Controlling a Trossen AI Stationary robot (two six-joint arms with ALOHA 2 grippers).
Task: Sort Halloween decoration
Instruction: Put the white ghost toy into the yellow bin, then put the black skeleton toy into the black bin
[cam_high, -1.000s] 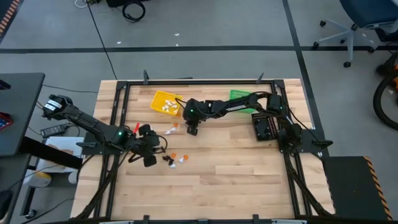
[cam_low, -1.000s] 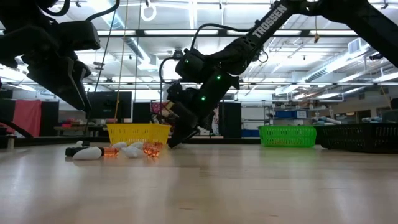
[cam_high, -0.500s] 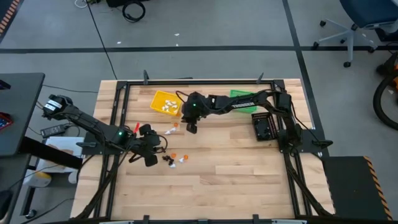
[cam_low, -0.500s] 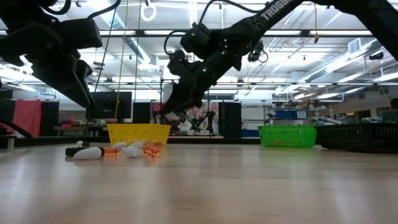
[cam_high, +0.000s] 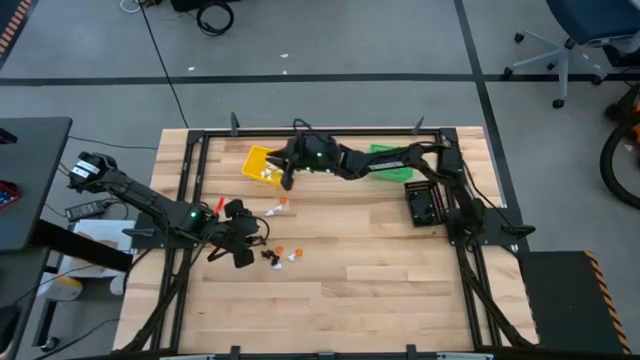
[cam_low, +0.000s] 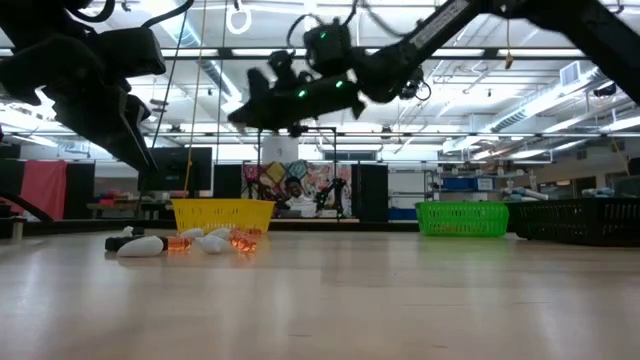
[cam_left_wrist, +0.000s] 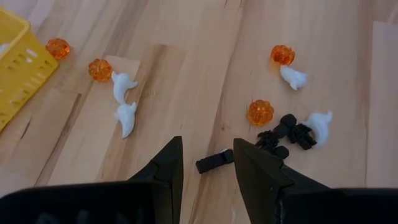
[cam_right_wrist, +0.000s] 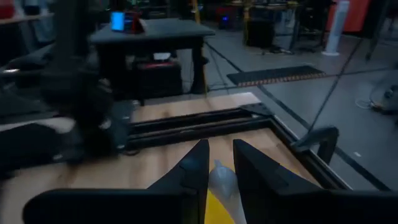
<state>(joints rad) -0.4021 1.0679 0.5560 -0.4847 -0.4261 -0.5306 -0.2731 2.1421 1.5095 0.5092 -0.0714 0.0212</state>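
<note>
The Halloween decoration lies scattered on the wood: orange pumpkins (cam_left_wrist: 260, 112), white ghosts (cam_left_wrist: 126, 117) and black pieces (cam_left_wrist: 286, 133), in two clusters (cam_high: 276, 208) (cam_high: 282, 254). More white ones lie in the yellow bin (cam_high: 262, 163). My right gripper (cam_right_wrist: 219, 163) hangs raised over that bin's right side (cam_high: 286, 170), shut on a white trinket. My left gripper (cam_left_wrist: 208, 149) is open and hovers above the near cluster (cam_high: 240, 238), with a small black piece (cam_left_wrist: 214, 162) on the table below the gap between its fingers. My right gripper pinches a small white trinket (cam_right_wrist: 221, 177) between its two fingers. The trinket is lifted clear, above the yellow bin (cam_right_wrist: 219, 213). The fingers point slantwise toward the table's far left.
A green bin (cam_high: 385, 160) stands at the far edge and a black bin (cam_high: 424, 204) to the right. A black metal frame (cam_high: 300, 131) runs round the table. Bare wood lies toward the near edge (cam_high: 380, 290). The room behind holds desks and shelves.
My right gripper has risen from just above the table beside the far cluster and moved toward the far left, over the yellow bin. It has tipped from pointing down to a flatter slant.
</note>
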